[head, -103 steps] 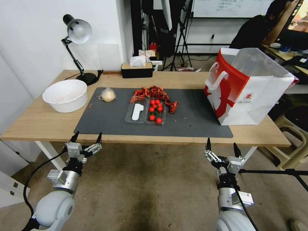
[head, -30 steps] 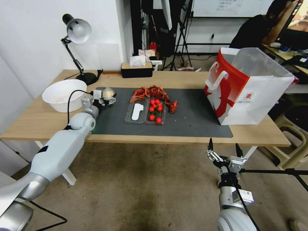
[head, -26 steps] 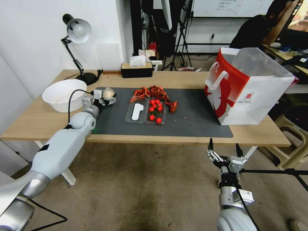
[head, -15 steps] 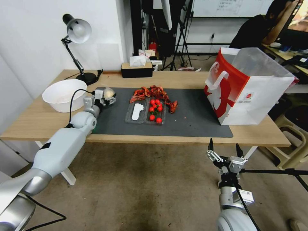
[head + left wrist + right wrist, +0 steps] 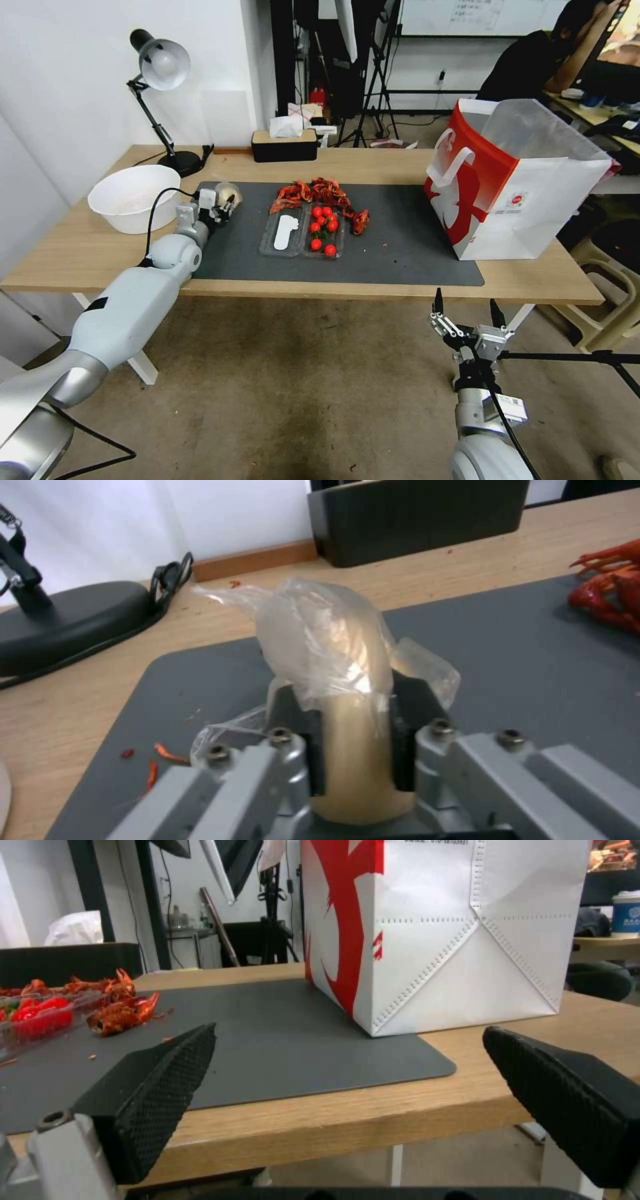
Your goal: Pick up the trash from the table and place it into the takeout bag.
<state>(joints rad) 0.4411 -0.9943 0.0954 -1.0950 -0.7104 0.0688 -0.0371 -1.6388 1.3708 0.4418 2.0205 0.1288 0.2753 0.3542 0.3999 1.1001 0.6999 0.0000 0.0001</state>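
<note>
Black fingers of the left gripper are being clamped on the small clear bag with yellowish lump, presumably for lifting; the right gripper is being held spread, idle, in front of the table.

The left claw grips the small clear bag at the mat's far-left corner; the takeout bag stands right, and the right claw hangs spread in front of the table.

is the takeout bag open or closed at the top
Open. The takeout bag stands upright on the table, its top edges spread wide, inner walls showing; contents cannot be seen.
</note>
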